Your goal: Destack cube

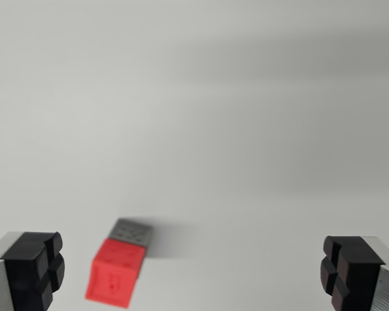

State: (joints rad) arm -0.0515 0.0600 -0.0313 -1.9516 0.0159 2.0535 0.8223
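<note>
At the wrist view's left, my one fingertip is poking up from the bottom corner, black and ridged, with its grey metal backing running off the edge so that I am seeing only the top of it. Just to the right of that pad, and clear of it, the red cube is sitting on the white table. It is looking blurred, and its lower end is coming close to the bottom edge of the frame, so I cannot tell exactly how it is meeting the surface. Behind it, on the far side from me, a grey cube is showing only as a narrow strip of dotted face; the red one is covering the rest. From this angle I am taking the red block to be stacked on the grey one, though the smear is making the join hard to read. A soft shadow is trailing off to the right of the pair.

My gripper is standing released, jaws spread wide, with nothing held and bare table filling the gap between them. The stack is lying nearer my left pad than the middle. At the far right, my other fingertip is rising from the corner, likewise cut off below.
</note>
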